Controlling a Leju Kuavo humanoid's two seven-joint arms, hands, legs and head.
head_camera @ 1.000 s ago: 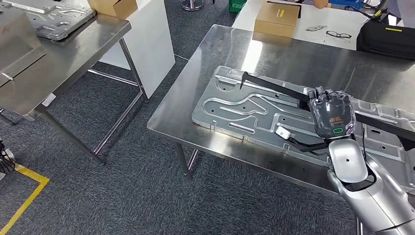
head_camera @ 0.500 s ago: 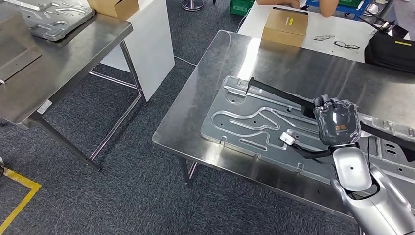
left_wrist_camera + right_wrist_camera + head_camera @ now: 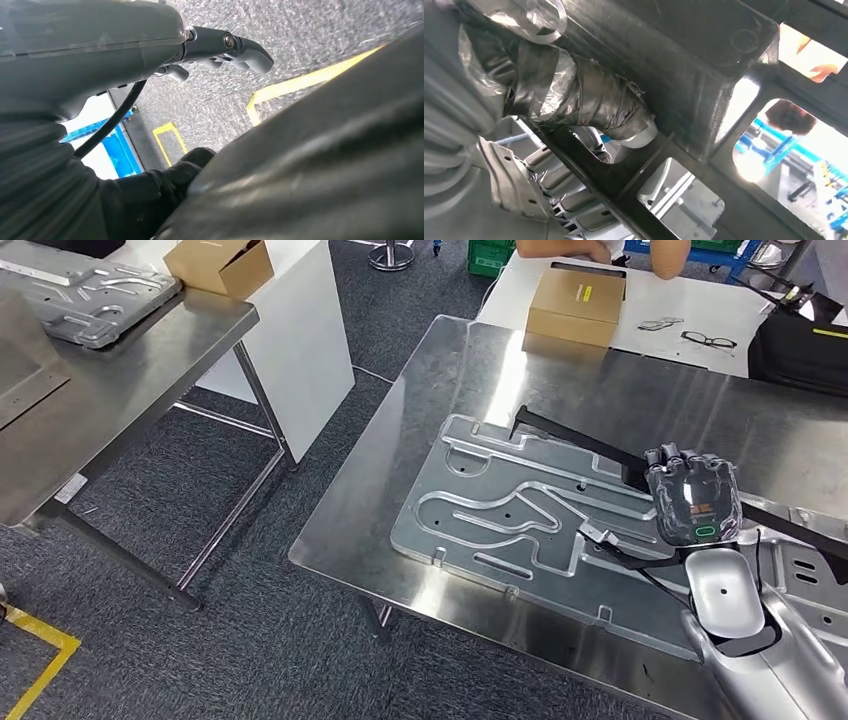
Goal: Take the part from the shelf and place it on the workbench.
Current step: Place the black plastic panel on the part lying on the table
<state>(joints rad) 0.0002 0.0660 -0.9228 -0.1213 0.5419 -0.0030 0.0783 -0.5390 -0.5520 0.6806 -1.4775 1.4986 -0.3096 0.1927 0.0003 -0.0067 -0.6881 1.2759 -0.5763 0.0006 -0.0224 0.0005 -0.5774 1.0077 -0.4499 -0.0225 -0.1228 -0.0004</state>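
Steel workbench (image 3: 620, 400) fills the room's right side. Right hand (image 3: 692, 502) grips the black frame part (image 3: 580, 440) over a stamped plate (image 3: 500, 510), long axis running far-left from it. Left hand (image 3: 220, 47) hangs low, fingers apart.

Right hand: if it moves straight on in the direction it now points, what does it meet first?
Probably the black frame that the right hand already grips; beyond lies the bare workbench, though depth is unclear.
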